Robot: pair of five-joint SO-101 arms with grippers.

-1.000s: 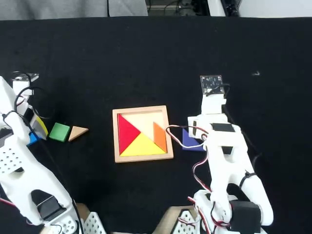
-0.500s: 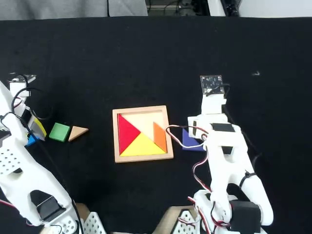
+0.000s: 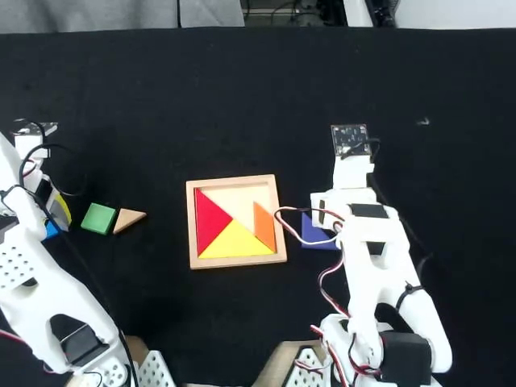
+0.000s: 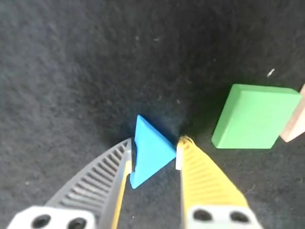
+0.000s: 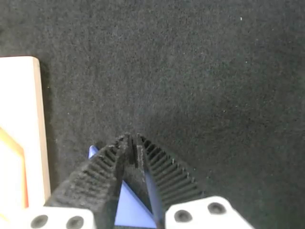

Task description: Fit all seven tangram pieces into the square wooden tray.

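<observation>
Handling: the small blue wooden triangle (image 4: pixel 150 155) is judged light, rigid and smooth, so it is liable to pivot if pinched at a corner. Take hold across its flat edges. It lies on the black tabletop (image 4: pixel 71 71) with the left claw (image 4: pixel 153 149) pitched down over it and closed against both sides. The green wooden square (image 4: pixel 255 117) sits just beside it. The square wooden tray (image 3: pixel 191 226) is well apart. The right claw (image 5: pixel 131 143) hangs pressed together and empty over the indigo wooden piece (image 5: pixel 128 210) beside the tray.
</observation>
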